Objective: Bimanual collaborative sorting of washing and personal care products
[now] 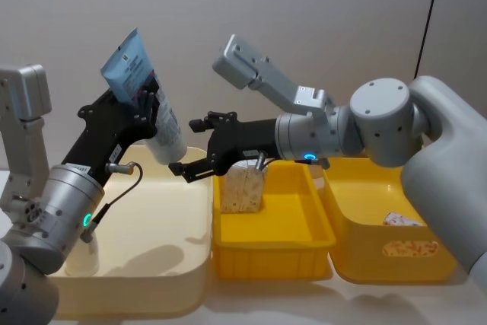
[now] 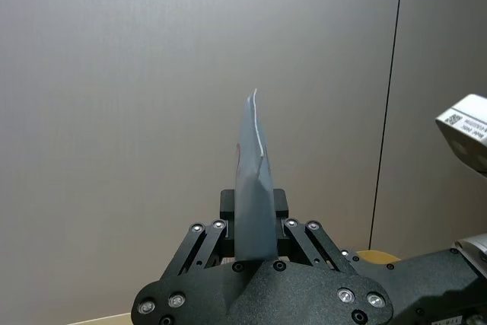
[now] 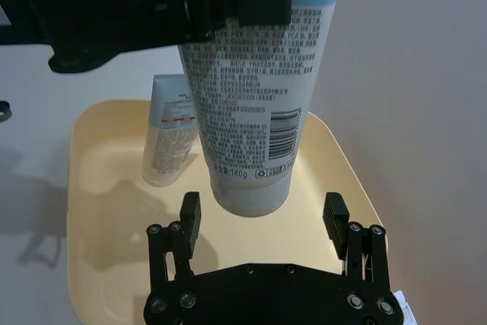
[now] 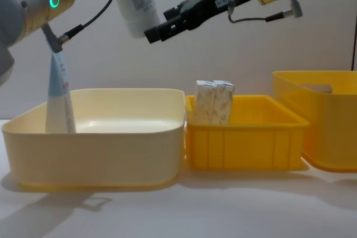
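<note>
Head camera looks down, chest camera looks level across; both share the cream tub point(image 1: 137, 294) point(image 4: 95, 154).

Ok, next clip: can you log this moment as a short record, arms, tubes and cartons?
left pincer: shut on held tube, raised over cream tub, cap end down
right pincer: open, straddling that tube's cap end
second tube: standing in cream tub's corner
two cartons: upright in middle yellow tub
right yellow tub: loose cartons lying inside
</note>
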Controlling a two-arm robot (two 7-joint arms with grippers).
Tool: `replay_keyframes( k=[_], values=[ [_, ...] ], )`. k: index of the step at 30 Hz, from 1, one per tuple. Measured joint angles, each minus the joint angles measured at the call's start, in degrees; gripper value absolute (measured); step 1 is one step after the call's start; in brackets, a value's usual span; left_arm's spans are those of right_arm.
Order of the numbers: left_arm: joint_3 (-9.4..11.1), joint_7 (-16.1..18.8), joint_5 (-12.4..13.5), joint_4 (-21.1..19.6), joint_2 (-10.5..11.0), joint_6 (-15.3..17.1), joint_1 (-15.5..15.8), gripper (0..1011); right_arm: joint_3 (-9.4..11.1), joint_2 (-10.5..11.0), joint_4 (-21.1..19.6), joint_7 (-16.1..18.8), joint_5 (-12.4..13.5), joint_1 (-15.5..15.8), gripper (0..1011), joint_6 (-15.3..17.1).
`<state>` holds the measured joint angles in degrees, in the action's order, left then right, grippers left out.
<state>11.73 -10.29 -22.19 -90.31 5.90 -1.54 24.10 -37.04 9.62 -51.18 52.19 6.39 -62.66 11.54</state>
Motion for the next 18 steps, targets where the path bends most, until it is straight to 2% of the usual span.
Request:
replay_keyframes(
  k=[18],
  values=[
    [-0.1,-0.1,0.0,0.0,0.1,0.5,-0.1,264,1.1,-2.2,2.4,2.0,3.8,-1.5,1001,0.5]
  ],
)
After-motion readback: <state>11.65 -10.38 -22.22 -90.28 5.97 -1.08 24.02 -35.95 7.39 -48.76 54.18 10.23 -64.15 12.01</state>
